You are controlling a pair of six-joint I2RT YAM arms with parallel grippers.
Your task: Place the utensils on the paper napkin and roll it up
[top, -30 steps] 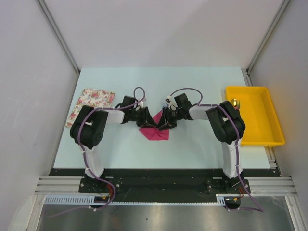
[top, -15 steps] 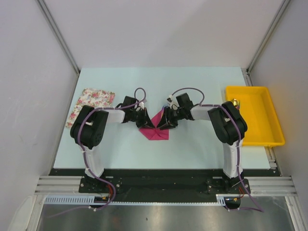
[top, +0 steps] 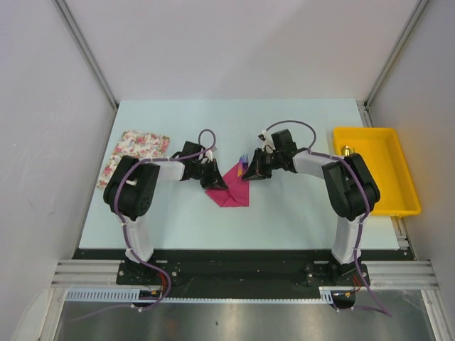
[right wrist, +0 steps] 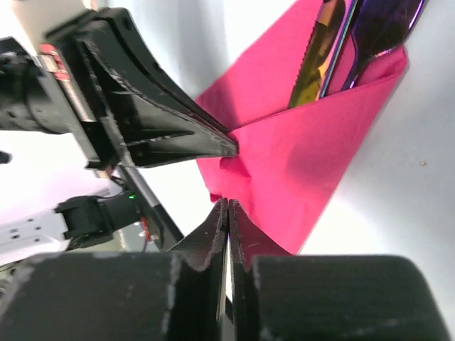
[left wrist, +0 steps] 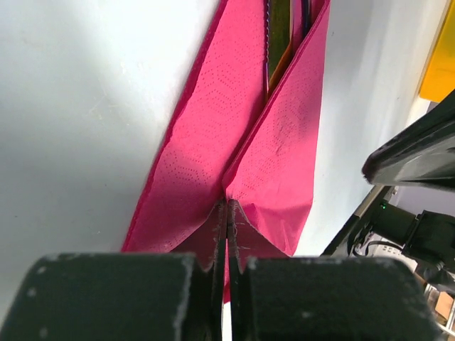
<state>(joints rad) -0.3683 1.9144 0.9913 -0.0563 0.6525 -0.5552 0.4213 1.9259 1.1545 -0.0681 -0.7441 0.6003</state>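
The paper napkin (top: 232, 190) lies at the table's middle, magenta, with its flaps folded over the utensils. The purple fork's tines (top: 244, 163) stick out at its far end. The right wrist view shows the yellow-orange knife (right wrist: 315, 58) and the purple fork (right wrist: 378, 32) tucked in the napkin (right wrist: 313, 156). My left gripper (top: 219, 183) is shut, and its tips (left wrist: 227, 206) pinch the napkin (left wrist: 206, 135) where the flaps meet. My right gripper (top: 248, 174) is shut, and its tips (right wrist: 227, 204) are at the napkin's right edge, holding nothing that I can see.
A white floral cloth (top: 135, 153) lies at the left of the table. A yellow tray (top: 387, 192) stands at the right edge with a small object (top: 347, 150) at its far left corner.
My right gripper has drawn back to the right and away from the napkin's middle. The fork's tines now show. My left gripper has stayed put.
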